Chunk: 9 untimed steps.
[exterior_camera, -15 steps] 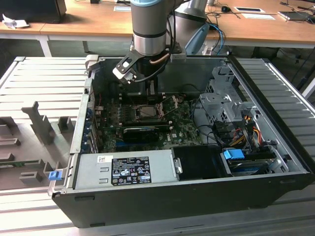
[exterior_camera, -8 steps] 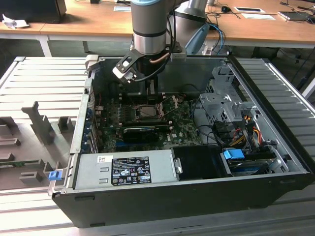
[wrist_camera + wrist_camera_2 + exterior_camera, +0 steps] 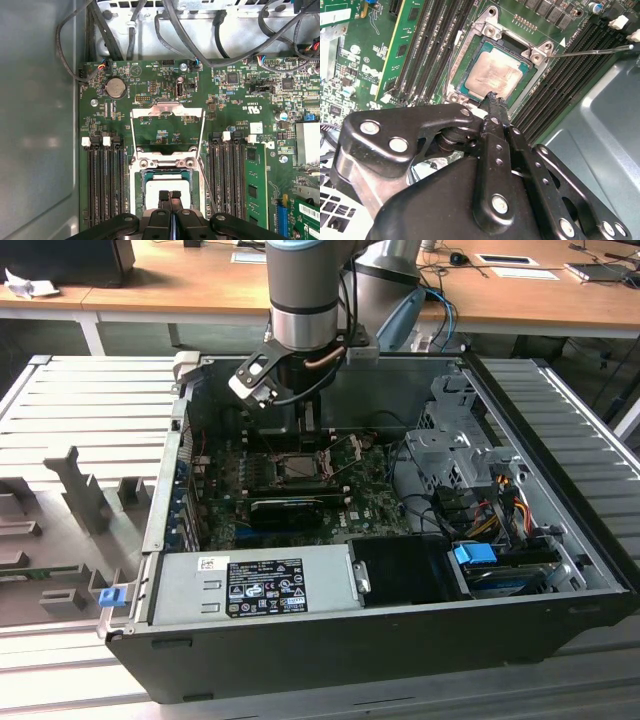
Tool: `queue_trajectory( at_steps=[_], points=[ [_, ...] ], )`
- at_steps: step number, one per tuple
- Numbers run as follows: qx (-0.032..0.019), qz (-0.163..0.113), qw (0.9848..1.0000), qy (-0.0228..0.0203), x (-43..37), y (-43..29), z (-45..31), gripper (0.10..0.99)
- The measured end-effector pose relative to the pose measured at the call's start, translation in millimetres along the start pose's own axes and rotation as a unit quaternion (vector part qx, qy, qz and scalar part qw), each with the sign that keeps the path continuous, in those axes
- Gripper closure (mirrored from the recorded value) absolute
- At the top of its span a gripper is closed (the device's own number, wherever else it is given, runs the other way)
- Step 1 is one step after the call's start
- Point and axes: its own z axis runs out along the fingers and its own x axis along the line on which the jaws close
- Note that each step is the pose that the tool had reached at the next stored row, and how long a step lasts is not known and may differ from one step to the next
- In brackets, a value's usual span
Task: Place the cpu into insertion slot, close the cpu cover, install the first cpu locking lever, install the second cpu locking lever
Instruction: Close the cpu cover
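The cpu (image 3: 492, 75) is a flat, shiny grey square with smudges. It lies in its socket (image 3: 490, 31). The gripper (image 3: 493, 96) has its fingers pressed together, holding nothing, tip at the cpu's edge. The cpu cover (image 3: 167, 111) lies open. Memory slots (image 3: 427, 50) crowd both sides.

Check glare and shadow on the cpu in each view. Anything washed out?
First wrist view: the cpu face blows out near white, behind the gripper. Second wrist view: patchy warm sheen on the cpu, not washed out; gripper linkage dark in the foreground. Exterior view: the socket sits in shade under the arm, no glare; desks behind are much brighter.
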Motion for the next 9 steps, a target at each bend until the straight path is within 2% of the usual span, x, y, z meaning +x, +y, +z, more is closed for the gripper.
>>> queue_trajectory(
  at_steps=[9],
  points=[
    [0.0, 0.0, 1.0, 0.0, 0.1, 0.2, -2.8, 0.98]
  ],
)
